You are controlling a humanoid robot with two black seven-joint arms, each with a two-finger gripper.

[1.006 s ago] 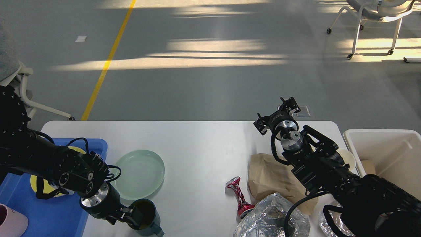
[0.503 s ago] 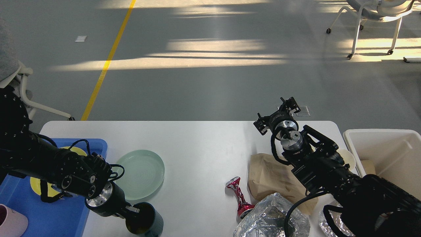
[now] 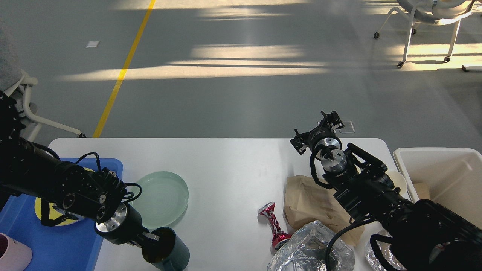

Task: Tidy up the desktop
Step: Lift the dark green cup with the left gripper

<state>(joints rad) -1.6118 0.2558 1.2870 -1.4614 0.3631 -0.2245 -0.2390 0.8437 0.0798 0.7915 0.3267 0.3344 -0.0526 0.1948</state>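
Gripping dark mug [image 3: 167, 250] by its rim, left gripper [image 3: 150, 241], low on desktop [image 3: 233, 165]. Right gripper [image 3: 318, 131] raised, fingers open.

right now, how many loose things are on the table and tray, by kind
dishes: 3, a pale green round plate, a yellow plate in the blue plastic tray, a small white dish
cups: 2, a dark teal mug, a pink cup
rubbish: 4, a crushed red can, a brown paper bag, two crumpled foil pieces
total: 9
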